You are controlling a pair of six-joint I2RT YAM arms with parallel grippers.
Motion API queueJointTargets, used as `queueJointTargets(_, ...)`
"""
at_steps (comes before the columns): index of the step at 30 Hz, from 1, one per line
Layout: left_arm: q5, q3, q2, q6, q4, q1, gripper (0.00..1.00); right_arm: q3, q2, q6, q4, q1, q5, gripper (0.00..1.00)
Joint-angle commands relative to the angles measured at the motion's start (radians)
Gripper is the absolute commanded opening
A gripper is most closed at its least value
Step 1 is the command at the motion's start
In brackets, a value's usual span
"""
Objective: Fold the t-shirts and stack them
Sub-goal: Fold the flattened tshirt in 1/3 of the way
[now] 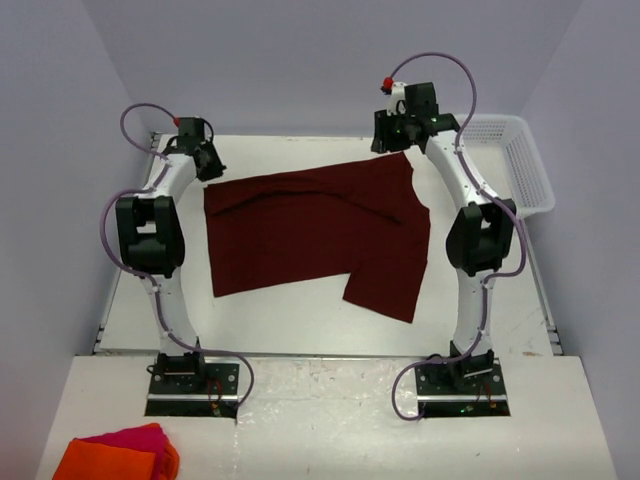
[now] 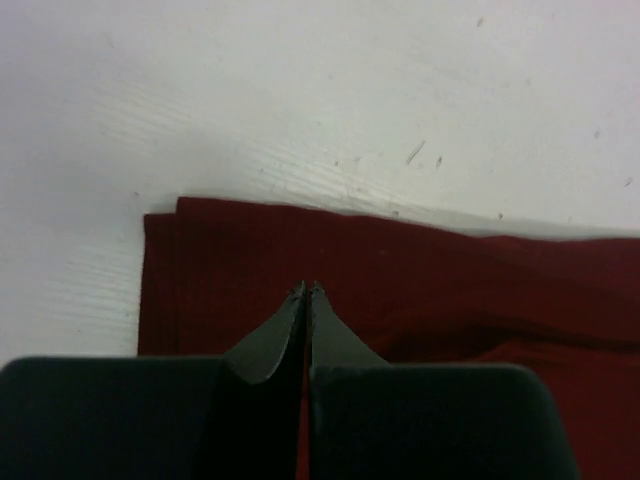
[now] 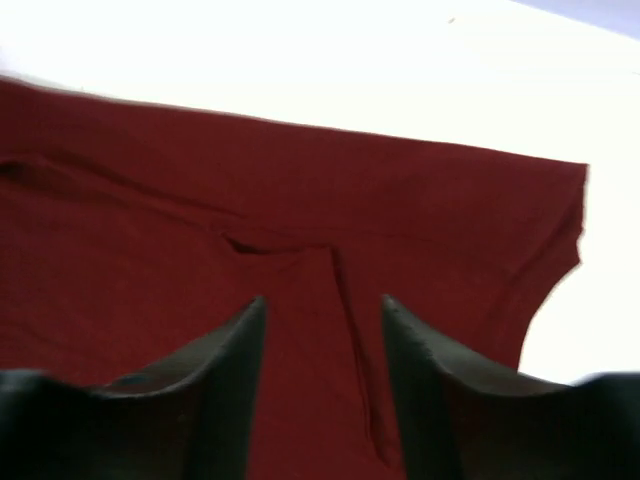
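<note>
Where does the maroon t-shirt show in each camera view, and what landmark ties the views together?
Top external: t-shirt spread across the middle of the white table.
Left wrist: t-shirt fills the lower half, corner at left.
Right wrist: t-shirt covers most of the frame.
Shared landmark: white table beyond the shirt's edge.

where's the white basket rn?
Top view: the basket sits at the far right corner of the table, just right of the right arm and beyond the t-shirt.

The closed left gripper (image 2: 308,292) hangs over the maroon t-shirt's (image 2: 450,290) corner.
</note>
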Motion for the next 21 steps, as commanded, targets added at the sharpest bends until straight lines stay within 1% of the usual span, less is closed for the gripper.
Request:
queueJointTargets(1,0.105,0.006,0.041,0.024,-0.021,-0.006,0.0,0.102,0.091,-0.003,-0.133,-0.003,-0.141,0.55)
queueJointTargets(2,0.124,0.009,0.046,0.027,-0.021,-0.006,0.0,0.115,0.124,-0.003,-0.148,-0.003,-0.141,0.58)
queueJointTargets(4,0.171,0.009,0.05,0.032,-0.002,-0.006,0.0,0.109,0.142,0.001,-0.159,-0.005,-0.144,0.57)
queueJointTargets(6,0.228,0.009,0.06,0.033,0.041,-0.007,0.0,0.087,0.149,0.015,-0.142,-0.005,-0.148,0.5)
queueJointTargets(7,0.281,0.012,0.067,0.033,0.05,-0.007,0.0,0.067,0.149,0.018,-0.133,-0.005,-0.161,0.45)
queueJointTargets(8,0.311,0.015,0.082,0.03,0.071,-0.009,0.0,0.061,0.151,0.02,-0.127,-0.005,-0.181,0.46)
queueJointTargets(9,0.335,0.018,0.089,0.025,0.082,-0.007,0.0,0.058,0.154,0.026,-0.116,-0.006,-0.2,0.5)
queueJointTargets(10,0.354,0.02,0.096,0.022,0.088,-0.01,0.0,0.056,0.157,0.034,-0.115,-0.005,-0.203,0.56)
queueJointTargets(12,0.336,0.018,0.107,0.012,0.087,-0.01,0.0,0.038,0.154,0.047,-0.107,-0.005,-0.227,0.57)
queueJointTargets(13,0.336,0.014,0.107,0.01,0.09,-0.012,0.0,0.018,0.146,0.057,-0.101,-0.005,-0.232,0.55)
queueJointTargets(14,0.336,0.009,0.11,0.013,0.093,-0.01,0.0,-0.005,0.124,0.082,-0.072,-0.006,-0.229,0.33)
queueJointTargets(15,0.33,0.006,0.113,0.013,0.09,-0.012,0.0,-0.031,0.123,0.096,-0.061,-0.006,-0.224,0.14)
queueJointTargets(16,0.31,0.004,0.115,0.013,0.087,-0.012,0.0,-0.067,0.102,0.109,-0.052,-0.006,-0.214,0.0)
queueJointTargets(18,0.291,-0.002,0.122,0.012,0.07,-0.012,0.0,-0.118,0.076,0.13,-0.029,-0.006,-0.216,0.0)
queueJointTargets(21,0.282,-0.039,0.113,0.005,0.067,-0.01,0.0,-0.146,0.065,0.164,-0.016,-0.006,-0.195,0.0)
